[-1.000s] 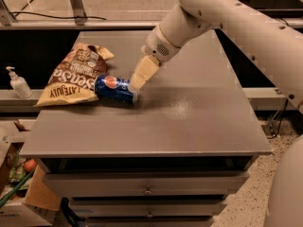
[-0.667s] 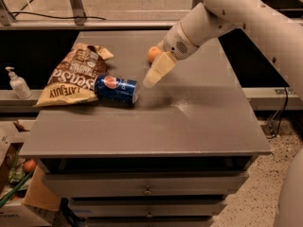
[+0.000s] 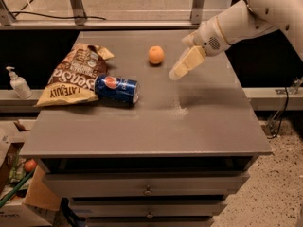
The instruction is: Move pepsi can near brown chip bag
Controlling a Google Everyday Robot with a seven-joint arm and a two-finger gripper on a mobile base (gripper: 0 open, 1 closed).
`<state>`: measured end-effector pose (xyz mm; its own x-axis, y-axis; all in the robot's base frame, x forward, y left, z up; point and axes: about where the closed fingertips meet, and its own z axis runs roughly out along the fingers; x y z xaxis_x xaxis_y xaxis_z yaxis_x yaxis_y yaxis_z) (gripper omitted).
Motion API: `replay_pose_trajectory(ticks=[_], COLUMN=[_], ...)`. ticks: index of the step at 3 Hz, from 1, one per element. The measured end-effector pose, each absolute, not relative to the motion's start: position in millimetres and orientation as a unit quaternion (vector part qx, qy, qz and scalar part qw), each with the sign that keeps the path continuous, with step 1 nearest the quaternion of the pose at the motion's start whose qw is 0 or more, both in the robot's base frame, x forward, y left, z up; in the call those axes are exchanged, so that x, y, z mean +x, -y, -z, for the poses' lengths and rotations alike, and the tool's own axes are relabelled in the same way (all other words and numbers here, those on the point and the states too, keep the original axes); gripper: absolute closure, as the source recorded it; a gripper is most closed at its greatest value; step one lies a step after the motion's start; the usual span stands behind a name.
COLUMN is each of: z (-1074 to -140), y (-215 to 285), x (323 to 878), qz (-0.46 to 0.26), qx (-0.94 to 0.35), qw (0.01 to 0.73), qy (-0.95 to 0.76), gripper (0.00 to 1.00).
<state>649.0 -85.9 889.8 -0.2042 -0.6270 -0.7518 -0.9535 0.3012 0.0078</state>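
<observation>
The pepsi can (image 3: 117, 89) lies on its side on the grey cabinet top (image 3: 189, 122), its left end touching the brown chip bag (image 3: 75, 74). The bag lies flat at the left, with white lettering and a yellow band at its near end. My gripper (image 3: 177, 72) hangs above the top's right half, well to the right of the can and holding nothing. It is just right of a small orange fruit (image 3: 155, 55).
A white pump bottle (image 3: 18, 83) stands on a ledge left of the cabinet. Boxes and clutter (image 3: 14, 174) sit on the floor at lower left. The cabinet has drawers (image 3: 147, 186) in front. Metal frame legs (image 3: 75, 4) stand behind.
My gripper has pulled away from the can, moving right and up. The can stays lying against the chip bag. The orange fruit has come into view behind the arm.
</observation>
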Motion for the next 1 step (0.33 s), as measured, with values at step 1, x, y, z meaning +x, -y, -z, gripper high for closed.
replay_pose_trajectory(ticks=[1], z=[-889.6], y=[85.8], x=[649.0], qz=[-0.247], qx=[-0.537], qw=[0.331], qy=[-0.736], gripper=[0.00])
